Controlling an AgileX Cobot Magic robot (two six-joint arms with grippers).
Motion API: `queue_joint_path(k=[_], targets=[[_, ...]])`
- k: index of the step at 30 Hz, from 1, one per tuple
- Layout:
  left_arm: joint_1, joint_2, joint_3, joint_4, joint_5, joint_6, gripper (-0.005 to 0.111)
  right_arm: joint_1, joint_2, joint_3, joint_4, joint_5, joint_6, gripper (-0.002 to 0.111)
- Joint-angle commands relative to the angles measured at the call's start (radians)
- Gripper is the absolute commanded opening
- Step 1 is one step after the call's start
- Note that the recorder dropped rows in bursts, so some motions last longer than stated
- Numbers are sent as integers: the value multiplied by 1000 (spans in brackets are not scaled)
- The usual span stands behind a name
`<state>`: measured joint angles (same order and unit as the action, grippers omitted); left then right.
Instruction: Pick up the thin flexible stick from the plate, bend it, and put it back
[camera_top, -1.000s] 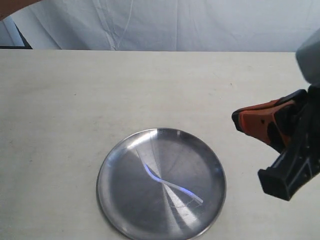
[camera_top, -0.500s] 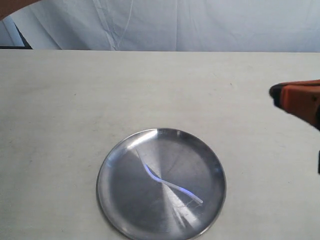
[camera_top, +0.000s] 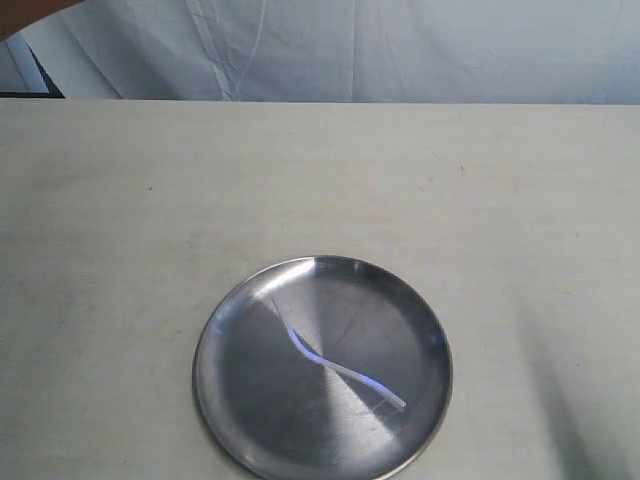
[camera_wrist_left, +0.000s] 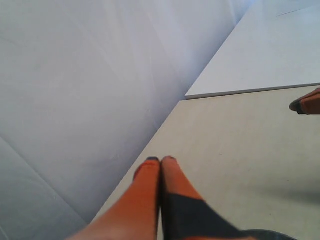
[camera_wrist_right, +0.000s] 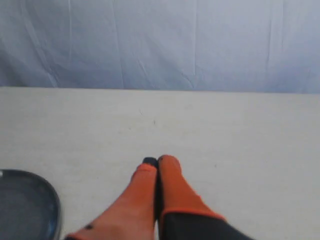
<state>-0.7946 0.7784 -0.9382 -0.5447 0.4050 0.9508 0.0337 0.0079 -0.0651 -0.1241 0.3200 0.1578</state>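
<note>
The round silver plate (camera_top: 240, 400) rests on the cream table near its front edge. On it lies the thin flexible stick (camera_top: 335, 366), whitish and bent in a wavy line, running from upper left to lower right. Only a blurred bit of my left gripper shows in the exterior view. In the left wrist view my left gripper (camera_wrist_left: 160, 160) is shut with nothing between its orange fingers, over bare table near the backdrop. My right gripper (camera_wrist_right: 157, 161) is also shut and holds nothing. An edge of the plate (camera_wrist_right: 50, 200) shows beside it in the right wrist view.
A pale wrinkled cloth backdrop (camera_top: 400, 50) hangs behind the table's far edge. In the left wrist view an orange fingertip (camera_wrist_left: 307, 102) of the other arm pokes in at the frame's side.
My right gripper, which stood to the right of the plate a second ago, has drawn back to the right and left the exterior view. The stick and plate have not moved.
</note>
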Motion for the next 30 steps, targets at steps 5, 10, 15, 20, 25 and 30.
queue_joint_path(k=[5,10,15,20,25,30], targets=[[-6,-4,-4,5,-8,-8,0,-11,-8,22,0,59,0,-1],[-6,-4,-4,5,-8,-8,0,-11,-8,22,0,59,0,-1],[-6,-4,-4,1,-8,-8,0,-11,-8,22,0,59,0,-1],[-6,-4,-4,-1,9,-10,0,-11,-8,22,0,59,0,-1],[10,-15,10,-152,21,-58,0,-11,-8,22,0,59,0,-1],[168,-94,136,-294,-1,-58,0,-11,-8,22,0,59,0,-1]])
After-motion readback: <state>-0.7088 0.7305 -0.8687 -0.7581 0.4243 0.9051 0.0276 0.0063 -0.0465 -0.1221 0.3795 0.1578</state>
